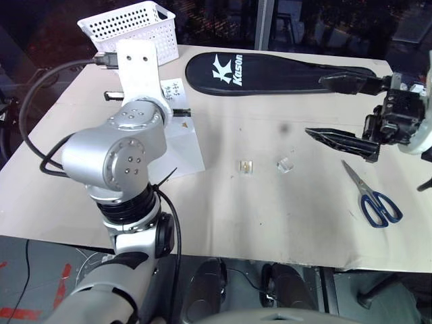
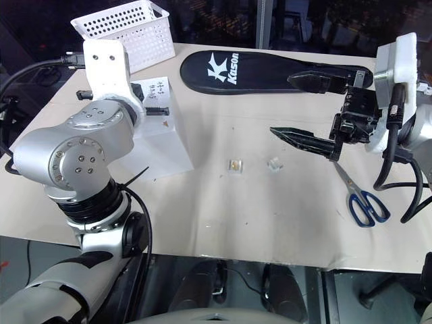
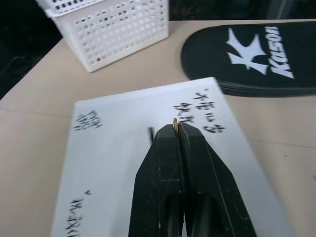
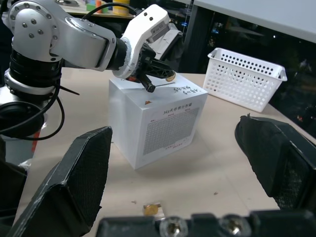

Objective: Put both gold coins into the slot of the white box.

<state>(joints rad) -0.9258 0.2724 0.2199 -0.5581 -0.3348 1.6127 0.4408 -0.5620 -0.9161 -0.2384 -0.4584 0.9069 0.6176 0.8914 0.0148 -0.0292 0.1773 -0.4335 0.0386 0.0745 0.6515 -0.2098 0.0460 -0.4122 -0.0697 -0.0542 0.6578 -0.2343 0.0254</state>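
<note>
You have open table (image 1: 270, 216) mid-scene; the white box (image 2: 158, 142) blocks the left, scissors (image 1: 371, 199) lie near right, and a black case (image 1: 270, 71) spans the far side.

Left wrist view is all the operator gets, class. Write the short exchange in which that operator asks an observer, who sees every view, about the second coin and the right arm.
Operator: My jaws pinch one coin over the box. Where is the other?
Observer: The second coin lies on the table, apart from the box, on the side nearer the right arm.
Operator: Are the right jaws busy?
Observer: No. They stand wide open with nothing between them, above the table near the scissors.
</note>
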